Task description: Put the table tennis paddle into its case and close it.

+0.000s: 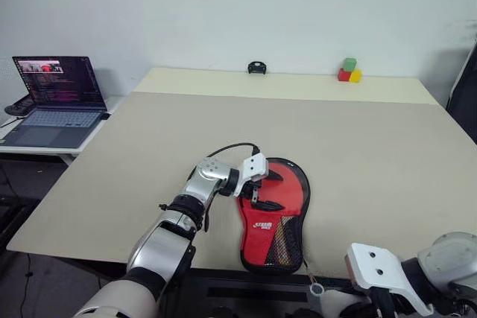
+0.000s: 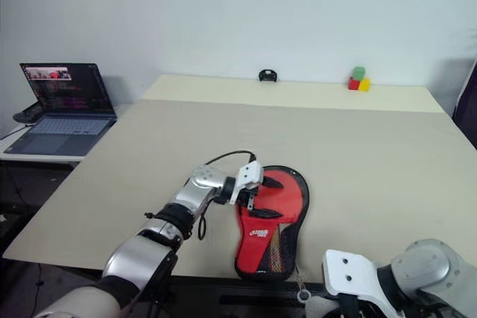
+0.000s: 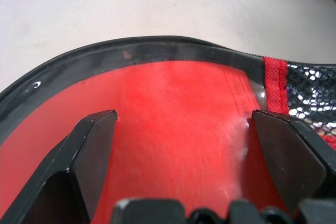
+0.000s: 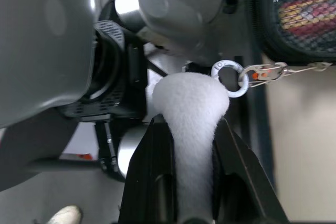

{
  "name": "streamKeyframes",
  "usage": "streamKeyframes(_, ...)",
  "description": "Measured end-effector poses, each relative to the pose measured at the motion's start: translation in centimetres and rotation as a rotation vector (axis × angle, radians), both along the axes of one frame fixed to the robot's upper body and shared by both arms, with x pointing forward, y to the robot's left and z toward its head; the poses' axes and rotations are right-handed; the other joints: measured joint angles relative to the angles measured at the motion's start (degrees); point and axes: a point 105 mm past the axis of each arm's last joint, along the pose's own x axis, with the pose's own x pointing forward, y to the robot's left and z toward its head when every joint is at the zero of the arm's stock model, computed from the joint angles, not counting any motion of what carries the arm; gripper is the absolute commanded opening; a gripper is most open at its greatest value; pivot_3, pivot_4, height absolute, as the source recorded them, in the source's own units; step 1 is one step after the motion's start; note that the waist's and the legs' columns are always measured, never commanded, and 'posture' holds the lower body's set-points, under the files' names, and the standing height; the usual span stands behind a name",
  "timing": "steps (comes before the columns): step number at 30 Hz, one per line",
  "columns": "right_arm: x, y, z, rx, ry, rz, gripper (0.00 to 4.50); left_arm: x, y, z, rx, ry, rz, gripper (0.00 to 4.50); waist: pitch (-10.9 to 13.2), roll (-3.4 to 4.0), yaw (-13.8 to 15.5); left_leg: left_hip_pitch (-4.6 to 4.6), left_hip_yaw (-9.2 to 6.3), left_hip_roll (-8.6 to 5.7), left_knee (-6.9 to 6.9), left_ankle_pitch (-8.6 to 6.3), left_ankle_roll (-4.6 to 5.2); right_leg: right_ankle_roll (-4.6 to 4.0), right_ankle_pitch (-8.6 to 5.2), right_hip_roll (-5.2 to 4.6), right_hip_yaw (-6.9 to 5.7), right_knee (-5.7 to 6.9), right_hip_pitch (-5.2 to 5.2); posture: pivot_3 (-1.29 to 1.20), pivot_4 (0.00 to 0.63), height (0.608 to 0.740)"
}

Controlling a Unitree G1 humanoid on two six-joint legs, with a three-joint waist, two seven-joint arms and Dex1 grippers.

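Note:
The red case (image 1: 262,237) lies near the table's front edge, with white lettering and a black mesh pocket on its near half. Inside its round far half the paddle's (image 1: 289,190) smooth red face shows, ringed by the black zipper edge (image 3: 136,51). The handle is hidden. My left gripper (image 1: 255,193) is open low over that red face, with one finger (image 3: 89,150) on each side and nothing held. My right gripper (image 4: 191,129) is off the front edge, shut on a white fluffy pull (image 4: 191,103). Its metal ring (image 1: 317,288) and clasp (image 4: 265,70) link by a thin cord to the case.
An open laptop (image 1: 56,102) sits on a side table to the left. Coloured blocks (image 1: 349,71) and a small black object (image 1: 257,68) stand along the far edge of the beige table (image 1: 358,147). The case's near end almost reaches the table's front edge.

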Motion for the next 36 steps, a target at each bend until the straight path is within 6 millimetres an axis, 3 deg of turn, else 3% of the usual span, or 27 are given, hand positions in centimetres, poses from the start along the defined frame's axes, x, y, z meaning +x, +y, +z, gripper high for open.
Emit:
streamKeyframes(9,-1.0,1.6,-1.1,0.062,0.015,0.026,0.33,0.0,-0.8,0.0,0.003,0.003,-0.009,4.5,-0.01,-0.01,0.48,-0.07,-0.12,-0.17,0.0,0.0,0.0,0.09,-0.05,-0.16,-0.09,-0.07,0.04,0.0,0.15,0.74)
streamKeyframes(28,-0.4,2.8,-0.6,0.095,-0.039,0.066,0.33,0.3,-1.4,0.1,0.004,-0.026,0.001,4.5,-0.04,-0.01,0.44,-0.07,-0.38,-0.31,0.01,0.0,0.01,0.16,-0.1,-0.53,-0.17,-0.13,0.19,0.0,0.15,0.74)
streamKeyframes(36,-0.4,2.4,-0.7,0.056,-0.026,0.054,3.01,0.4,-1.4,0.1,0.003,-0.034,0.008,4.5,-0.04,-0.02,0.44,-0.05,-0.38,-0.34,0.04,0.0,0.01,0.16,-0.1,-0.56,-0.18,-0.08,0.2,0.0,0.15,0.74)
